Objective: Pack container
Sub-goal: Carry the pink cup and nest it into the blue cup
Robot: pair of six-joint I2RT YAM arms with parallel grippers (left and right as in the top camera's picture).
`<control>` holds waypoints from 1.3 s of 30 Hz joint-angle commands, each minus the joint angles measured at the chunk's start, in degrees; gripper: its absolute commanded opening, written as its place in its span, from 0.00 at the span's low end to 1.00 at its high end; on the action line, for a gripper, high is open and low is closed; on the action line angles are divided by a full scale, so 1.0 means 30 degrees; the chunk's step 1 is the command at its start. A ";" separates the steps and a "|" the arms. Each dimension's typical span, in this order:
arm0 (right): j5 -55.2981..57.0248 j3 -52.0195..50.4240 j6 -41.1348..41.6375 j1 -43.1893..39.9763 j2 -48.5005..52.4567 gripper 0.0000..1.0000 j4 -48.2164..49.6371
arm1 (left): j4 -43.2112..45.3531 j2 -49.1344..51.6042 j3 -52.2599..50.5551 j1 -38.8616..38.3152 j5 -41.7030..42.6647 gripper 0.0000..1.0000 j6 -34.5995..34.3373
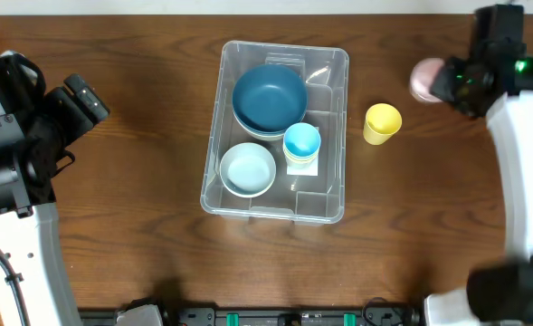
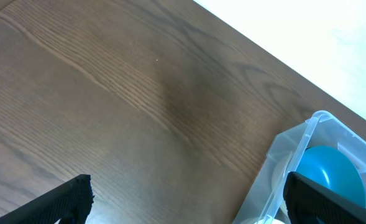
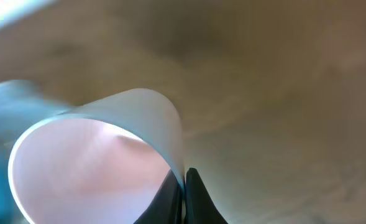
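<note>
The clear plastic container (image 1: 335, 136) stands mid-table and holds a dark blue bowl (image 1: 269, 98), a pale blue bowl (image 1: 247, 168) and a light blue cup (image 1: 301, 141) stacked on a yellow one. A yellow cup (image 1: 382, 122) stands on the table to its right. Farther right, my right gripper (image 1: 442, 81) is shut on the rim of a pink cup (image 1: 423, 80). In the right wrist view its fingers (image 3: 184, 193) pinch the pink cup's (image 3: 96, 162) wall, one inside and one outside. My left gripper (image 2: 189, 205) is open and empty over bare wood, left of the container's corner (image 2: 288, 162).
The table's far edge runs behind the container, with a pale floor beyond it (image 2: 307, 25). The left arm's body (image 1: 13, 136) fills the left side, and the right arm's white link (image 1: 528, 163) runs down the right edge.
</note>
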 commanded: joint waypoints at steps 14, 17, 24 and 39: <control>-0.1450 0.0102 -0.0466 1.0324 0.1916 0.01 -0.0758 | -0.0007 0.0095 0.0182 0.0102 -0.0168 0.98 -0.0036; -0.1443 0.0102 -0.0466 1.0717 0.3118 0.01 -0.1064 | -0.0007 0.0095 0.0182 0.0102 -0.0168 0.98 -0.0036; -0.0357 0.0102 -0.0117 1.0688 0.4197 0.01 -0.0940 | -0.0007 0.0095 0.0182 0.0102 -0.0168 0.98 -0.0036; -0.0357 0.0109 0.0168 0.7978 0.2419 0.75 -0.1056 | -0.0007 0.0095 0.0182 0.0102 -0.0168 0.98 -0.0036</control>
